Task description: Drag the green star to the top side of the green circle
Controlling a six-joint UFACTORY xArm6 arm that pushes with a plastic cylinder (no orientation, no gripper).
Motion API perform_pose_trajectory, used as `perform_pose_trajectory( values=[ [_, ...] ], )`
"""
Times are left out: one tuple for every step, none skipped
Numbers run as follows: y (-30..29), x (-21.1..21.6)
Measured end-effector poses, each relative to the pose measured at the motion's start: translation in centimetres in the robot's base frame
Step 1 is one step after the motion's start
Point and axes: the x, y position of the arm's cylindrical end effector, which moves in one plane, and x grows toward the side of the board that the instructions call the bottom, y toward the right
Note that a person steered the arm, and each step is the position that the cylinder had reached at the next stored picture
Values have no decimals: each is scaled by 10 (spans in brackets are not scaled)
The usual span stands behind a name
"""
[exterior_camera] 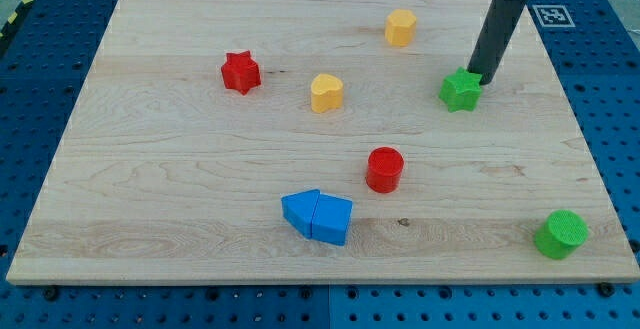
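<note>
The green star (459, 90) lies on the wooden board at the view's upper right. The green circle (561, 234) stands at the view's lower right corner, far below the star. My dark rod comes down from the view's top right, and my tip (478, 75) touches the star's upper right edge.
A yellow hexagon-like block (401, 28) sits at the top, left of the rod. A yellow heart (326, 93) and a red star (240, 72) lie to the left. A red cylinder (384, 169) stands mid-board. Two blue blocks (318, 216) touch each other at the bottom centre.
</note>
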Motion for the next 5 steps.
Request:
perform_pose_trajectory(
  values=[
    [-32, -22],
    [-39, -2],
    [-20, 29],
    [-3, 50],
    [28, 80]
  ],
)
